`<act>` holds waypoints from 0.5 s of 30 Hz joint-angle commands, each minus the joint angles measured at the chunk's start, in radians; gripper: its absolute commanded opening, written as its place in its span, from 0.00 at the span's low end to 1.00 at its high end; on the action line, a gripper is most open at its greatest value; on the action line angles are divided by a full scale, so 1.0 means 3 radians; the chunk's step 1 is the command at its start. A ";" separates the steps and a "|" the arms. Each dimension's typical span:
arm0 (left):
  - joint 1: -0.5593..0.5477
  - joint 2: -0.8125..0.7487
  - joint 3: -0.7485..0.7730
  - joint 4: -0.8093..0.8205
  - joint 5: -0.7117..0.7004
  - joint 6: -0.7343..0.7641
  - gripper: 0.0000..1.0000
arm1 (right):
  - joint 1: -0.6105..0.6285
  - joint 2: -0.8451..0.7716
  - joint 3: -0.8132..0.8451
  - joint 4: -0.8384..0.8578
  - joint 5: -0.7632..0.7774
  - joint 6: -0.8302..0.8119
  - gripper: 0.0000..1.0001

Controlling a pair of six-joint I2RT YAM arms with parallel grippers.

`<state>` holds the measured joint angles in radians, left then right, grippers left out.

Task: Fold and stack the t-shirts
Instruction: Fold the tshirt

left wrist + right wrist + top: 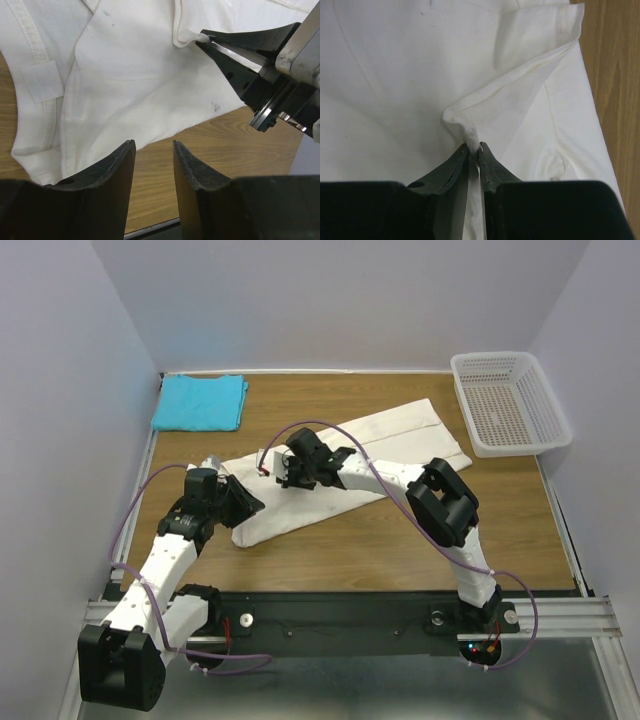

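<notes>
The left fingers (124, 162) stand spread with a clear gap between them and nothing in it. They hover low over the near left end of the cream-white t-shirt (140, 75), where its edge meets the bare wood of the counter (210, 145). From above, these fingers (243, 503) sit just beside the shirt's near left corner. In the left wrist view a seamed band of the shirt runs down the left side, with a small square sewn patch (42, 80) next to it.

A little farther in, the right fingers (462, 162) are pressed together on a small raised pleat of the same shirt (the cloth peaks up right at their tips). The left wrist view shows them (225, 37) from the side, nipping the rolled edge of a fold. From overhead they (283, 472) are over the shirt's left half.

The cream-white t-shirt (400, 440) lies as a long band across the middle of the counter (400, 540), running from near left to far right.

At the far left corner the turquoise t-shirt (200, 402) lies folded flat, well apart from the white one. At the far right stands a white mesh basket (475, 365), just beyond the long shirt's far end.
</notes>
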<state>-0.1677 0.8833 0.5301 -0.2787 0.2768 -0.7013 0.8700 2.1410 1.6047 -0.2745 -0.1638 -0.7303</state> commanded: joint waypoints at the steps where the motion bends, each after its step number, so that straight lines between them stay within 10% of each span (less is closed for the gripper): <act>1: 0.0017 -0.0030 -0.0018 0.0070 0.0008 0.0001 0.46 | -0.0031 -0.0014 0.0178 0.0209 0.0254 0.0240 0.19; 15: 0.0022 0.0021 -0.0013 0.0080 0.0003 0.0027 0.46 | -0.0231 0.0037 0.0291 0.0255 0.1027 0.0951 0.21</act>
<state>-0.1677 0.8856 0.5301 -0.2779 0.2768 -0.7006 0.8154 2.1494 1.6466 -0.2520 0.0582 -0.5293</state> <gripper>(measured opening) 0.461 0.193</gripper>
